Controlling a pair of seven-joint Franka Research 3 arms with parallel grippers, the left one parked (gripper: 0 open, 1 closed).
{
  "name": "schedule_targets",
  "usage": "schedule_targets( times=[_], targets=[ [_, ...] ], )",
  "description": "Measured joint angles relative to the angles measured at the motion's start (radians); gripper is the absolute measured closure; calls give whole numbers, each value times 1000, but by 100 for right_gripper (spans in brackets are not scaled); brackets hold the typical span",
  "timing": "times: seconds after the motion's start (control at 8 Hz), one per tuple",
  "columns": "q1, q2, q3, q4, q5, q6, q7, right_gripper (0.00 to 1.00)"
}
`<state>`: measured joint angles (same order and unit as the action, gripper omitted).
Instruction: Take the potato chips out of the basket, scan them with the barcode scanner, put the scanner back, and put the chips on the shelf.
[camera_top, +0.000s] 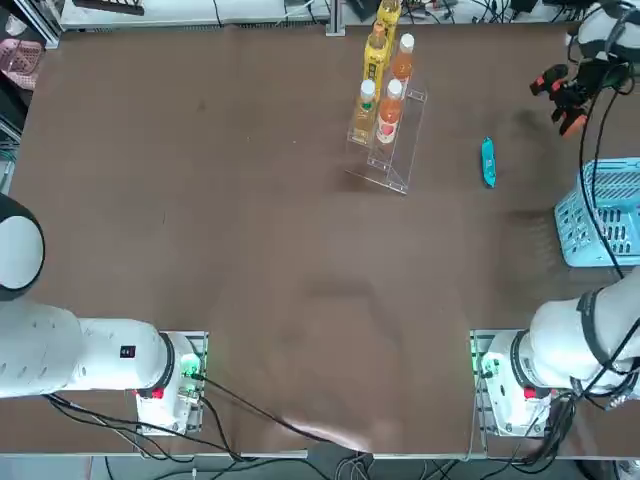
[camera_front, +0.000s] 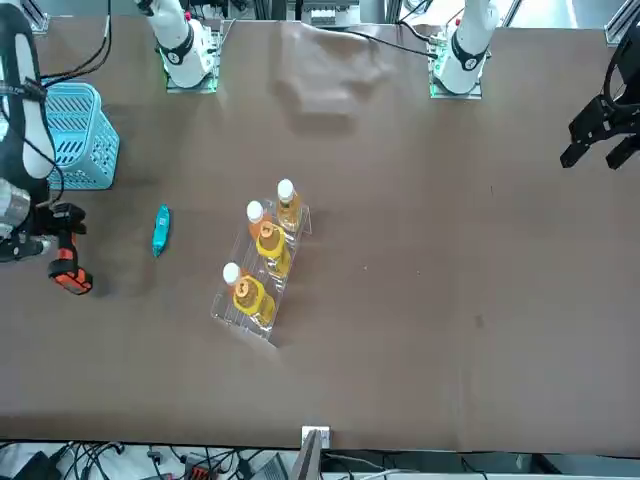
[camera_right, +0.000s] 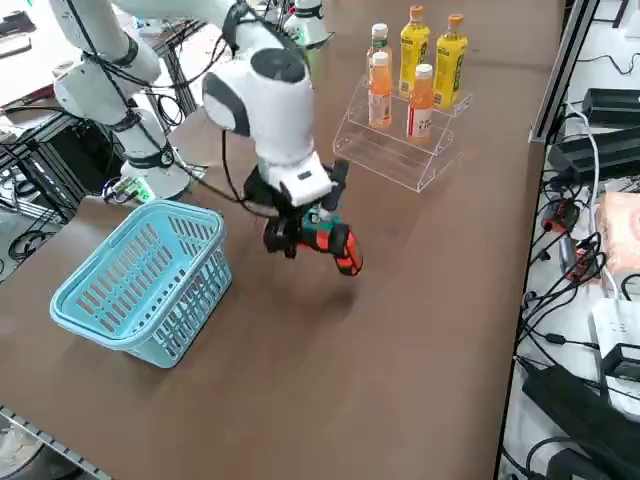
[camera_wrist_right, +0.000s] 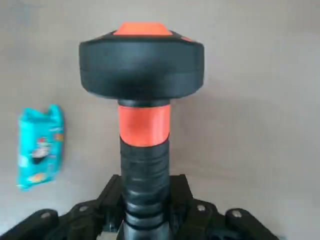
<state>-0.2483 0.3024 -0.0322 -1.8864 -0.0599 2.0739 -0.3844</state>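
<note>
My right gripper (camera_right: 300, 212) is shut on the handle of the black and orange barcode scanner (camera_right: 325, 240), holding it above the table near the far right corner. In the top view the scanner (camera_top: 558, 92) hangs beyond the basket (camera_top: 603, 215). In the wrist view the scanner (camera_wrist_right: 142, 75) rises upright from the gripper (camera_wrist_right: 145, 220). The teal potato chips (camera_top: 488, 162) lie flat on the table between the basket and the clear shelf (camera_top: 400, 165). The chips (camera_wrist_right: 40, 146) also show beside the scanner in the wrist view. The light blue basket (camera_right: 140, 280) holds nothing that I can see.
Several orange and yellow drink bottles (camera_right: 420, 98) stand on the shelf (camera_right: 385, 160). Cables and power strips (camera_right: 590, 300) lie off the table's right edge. The parked left arm (camera_top: 90, 352) stays at the near left.
</note>
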Motion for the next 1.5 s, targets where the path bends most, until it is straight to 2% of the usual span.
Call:
schedule_targets(
  times=[0.5,0.75,1.12,1.5],
  targets=[
    [213,-103,4,-145,-11,-21,415,59],
    [292,-131,5,-203,-16,-21,572,59],
    [328,-177,4,-305,-18,-18,688,59],
    [345,-274,4,-415,-18,-18,723,59]
  ],
)
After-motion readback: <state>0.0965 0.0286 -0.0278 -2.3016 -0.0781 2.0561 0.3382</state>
